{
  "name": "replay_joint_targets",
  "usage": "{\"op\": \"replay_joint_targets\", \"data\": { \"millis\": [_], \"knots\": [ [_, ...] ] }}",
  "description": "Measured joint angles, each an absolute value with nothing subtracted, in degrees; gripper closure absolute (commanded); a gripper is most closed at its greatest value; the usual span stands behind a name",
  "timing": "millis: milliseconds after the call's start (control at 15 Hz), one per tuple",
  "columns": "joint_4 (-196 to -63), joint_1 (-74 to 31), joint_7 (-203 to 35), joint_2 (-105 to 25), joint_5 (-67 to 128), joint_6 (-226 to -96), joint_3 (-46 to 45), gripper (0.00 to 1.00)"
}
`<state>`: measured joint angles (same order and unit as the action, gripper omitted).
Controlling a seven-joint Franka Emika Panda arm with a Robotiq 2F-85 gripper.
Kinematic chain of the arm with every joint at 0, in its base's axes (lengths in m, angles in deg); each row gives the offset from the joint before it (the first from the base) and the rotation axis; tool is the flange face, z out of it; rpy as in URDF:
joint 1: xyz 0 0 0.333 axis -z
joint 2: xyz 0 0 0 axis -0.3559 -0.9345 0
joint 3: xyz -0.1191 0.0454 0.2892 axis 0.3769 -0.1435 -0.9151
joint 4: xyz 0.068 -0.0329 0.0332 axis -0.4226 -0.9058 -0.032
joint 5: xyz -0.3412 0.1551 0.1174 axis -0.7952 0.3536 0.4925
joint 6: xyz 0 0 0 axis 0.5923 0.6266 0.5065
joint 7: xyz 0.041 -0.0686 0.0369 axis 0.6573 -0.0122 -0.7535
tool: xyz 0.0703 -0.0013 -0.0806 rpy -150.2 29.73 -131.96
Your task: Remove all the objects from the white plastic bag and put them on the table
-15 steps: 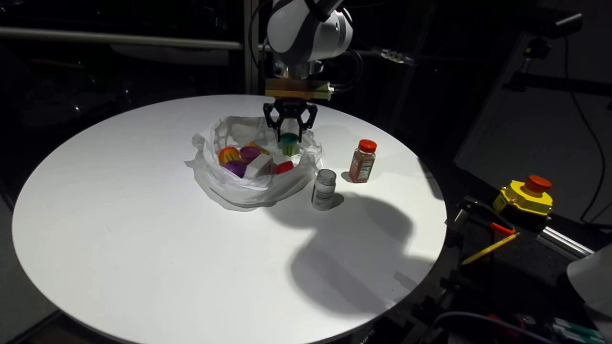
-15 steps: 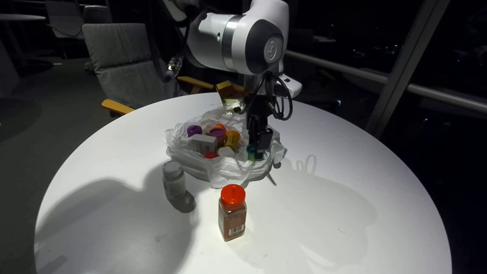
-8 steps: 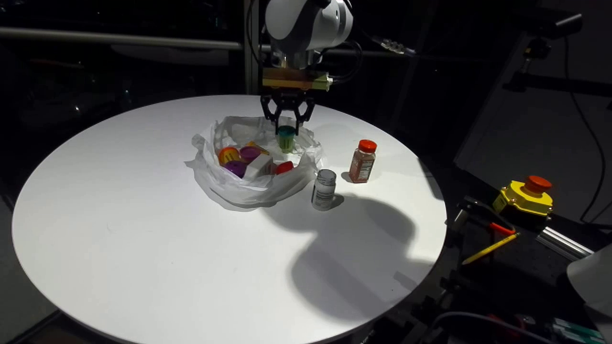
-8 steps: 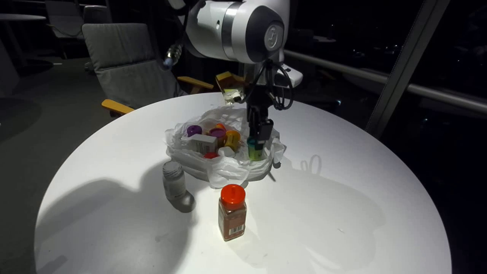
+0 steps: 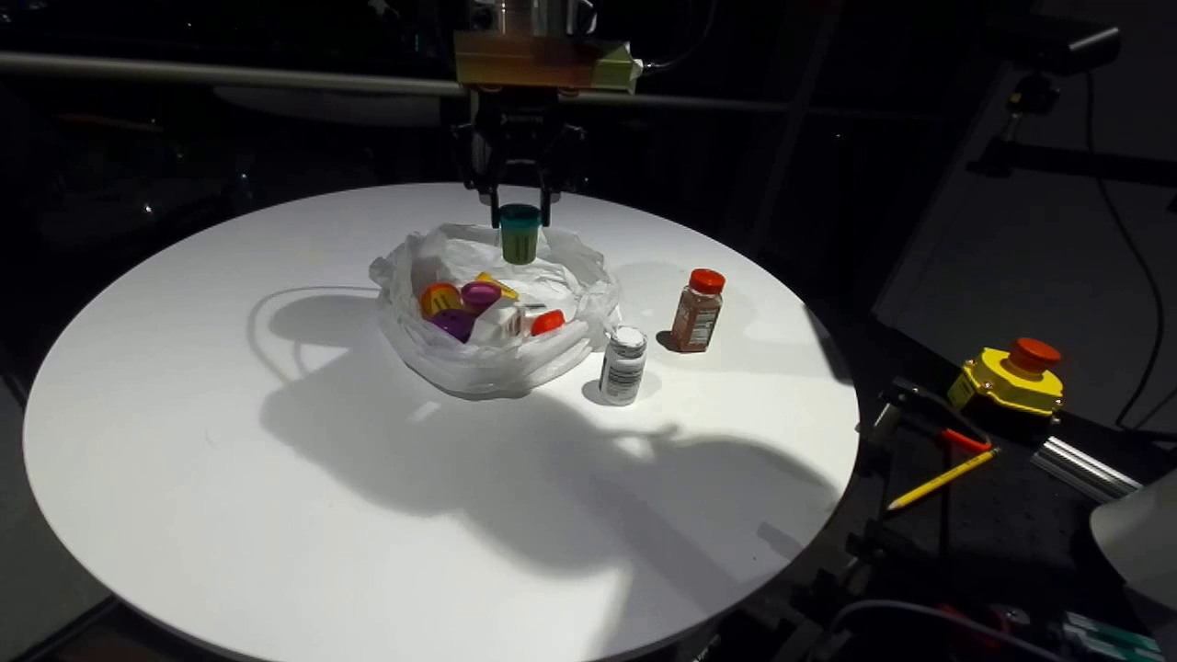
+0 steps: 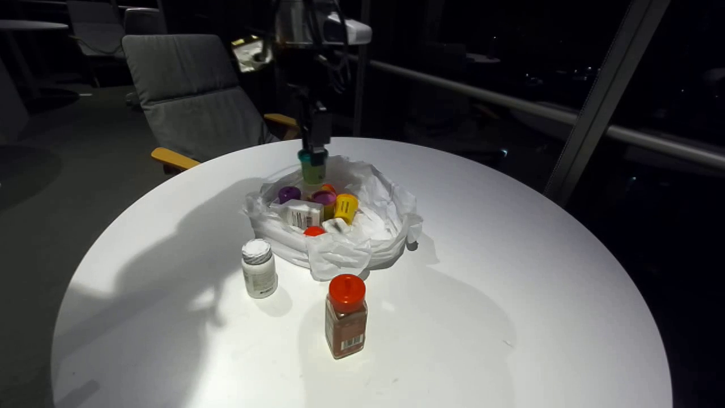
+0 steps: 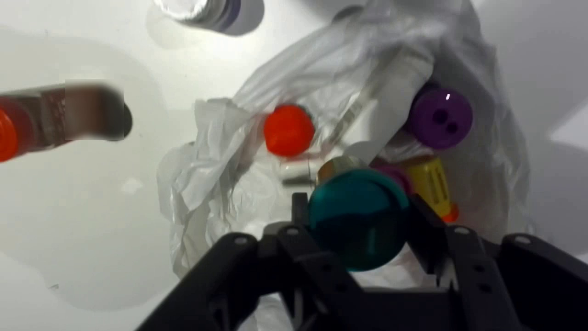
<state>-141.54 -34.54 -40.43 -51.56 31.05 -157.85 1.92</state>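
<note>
In an exterior view, a red-capped square clear jar (image 6: 346,328) stood nearest on the round white table (image 6: 481,334), then a white plastic bottle (image 6: 260,277). Beyond, the wrinkled white plastic bag (image 6: 340,256) held a yellow tub (image 6: 346,208) and a white boxy container (image 6: 305,214). Above it, a black two-fingered gripper (image 5: 520,219), fingers partly apart, pinched a teal-lidded green tub (image 5: 520,246).

On the table (image 5: 230,478), can count one white bag (image 5: 497,375), one white bottle (image 5: 623,368) and one red-capped bottle (image 5: 696,313), so two bottles in total. Inside the bag, can count one yellow jar (image 6: 345,209), one purple-lidded jar (image 6: 324,198) and one orange-lidded jar (image 5: 440,300), together three jars, also one white box (image 6: 305,215), one purple round thing (image 7: 441,118), one red cap (image 7: 288,131) and one unclear white thing (image 6: 335,225). In one gripper (image 5: 520,215), can count one teal-lidded jar (image 5: 519,245), and off the table one pencil (image 5: 944,479), one red button (image 5: 1034,356) and at least two chairs (image 6: 187,79).
</note>
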Motion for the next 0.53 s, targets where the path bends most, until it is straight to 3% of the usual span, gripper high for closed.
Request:
{"op": "replay_joint_targets", "data": {
  "millis": [533],
  "knots": [
    [-153.71, -40.39, -38.79, -50.06, 25.95, -160.81, -4.31, 0.71]
  ]
}}
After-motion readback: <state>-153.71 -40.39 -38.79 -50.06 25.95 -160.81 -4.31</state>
